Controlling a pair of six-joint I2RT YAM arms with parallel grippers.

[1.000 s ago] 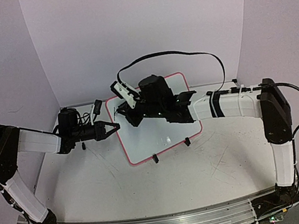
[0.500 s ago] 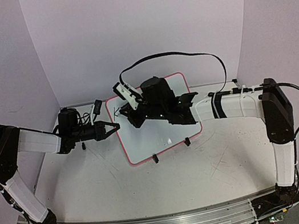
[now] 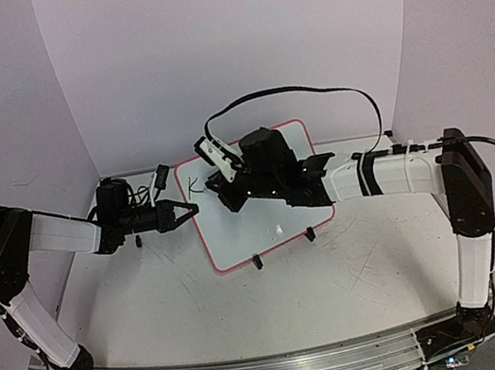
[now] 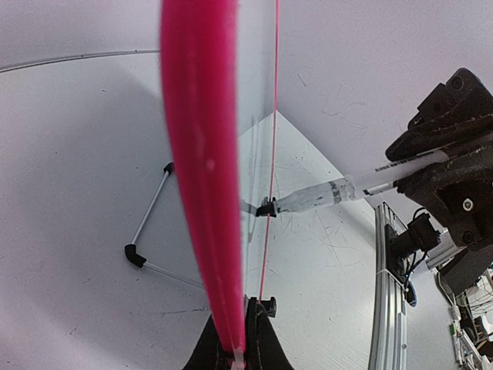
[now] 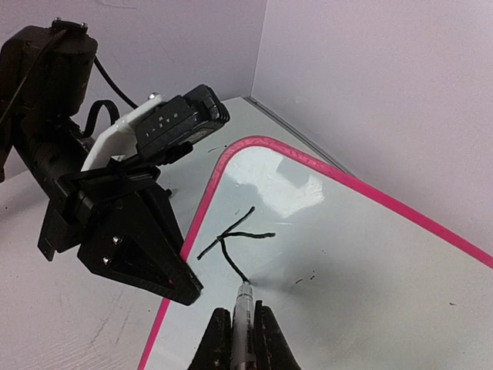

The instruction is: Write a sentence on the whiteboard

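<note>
**Right gripper** (image 5: 235,339), closed on a **marker** (image 5: 243,304) that points forward between the jaws, its tip resting on the **whiteboard** (image 5: 347,254) at the foot of the lower leg of a black letter K. This K is all that shows of the **sentence** (image 5: 231,235), and it sits near the board's far left corner, just inside the pink rim. **Left gripper** (image 3: 185,211), jaws closed on the rim at the board's left edge, just beside the K (in its own wrist view the rim runs straight up from between the fingers). The board lies at the back middle of the **table** (image 3: 298,310), turned slightly, with two black **clip feet** (image 3: 257,262) on its near edge; how steeply it is tilted cannot be told. The step in hand is judged to be lettering the first word. Done well, it calls for light, even tip pressure, a clean lift between strokes, small letters stepped to the right so that three lines fit, and a firm left-hand brace against sliding. Right arm: upper link upright at the table's right side, forearm level and reaching left across the board. Left arm: elbow out to the left, forearm low and pointing right.
</note>
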